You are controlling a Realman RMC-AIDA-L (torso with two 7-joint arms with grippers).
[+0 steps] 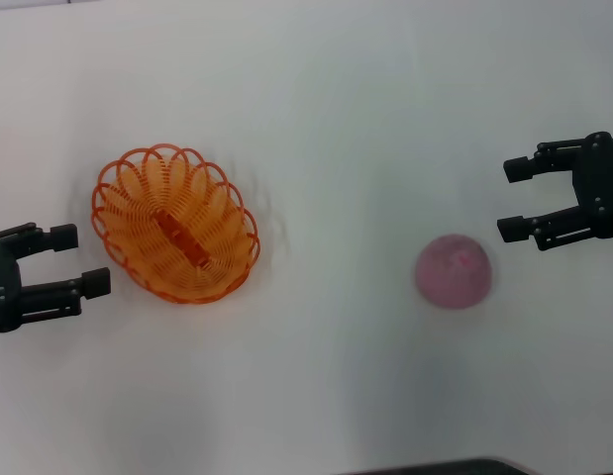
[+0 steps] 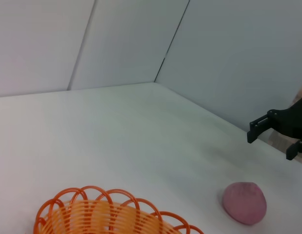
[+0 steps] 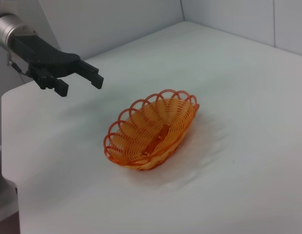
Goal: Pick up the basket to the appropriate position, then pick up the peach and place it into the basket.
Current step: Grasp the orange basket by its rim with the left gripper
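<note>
The basket (image 1: 176,223), orange and openwork, is seen resting empty on the white table (image 1: 326,109) toward the robot's left, while the peach (image 1: 454,271) lies well apart from it on the table toward the right. The left gripper (image 1: 66,260) is held just beside the basket's outer rim, fingers spread and holding nothing, no contact with the rim being visible. The right gripper (image 1: 514,198) is likewise spread and unladen, positioned near the peach on its outer, farther side and not touching it.
</note>
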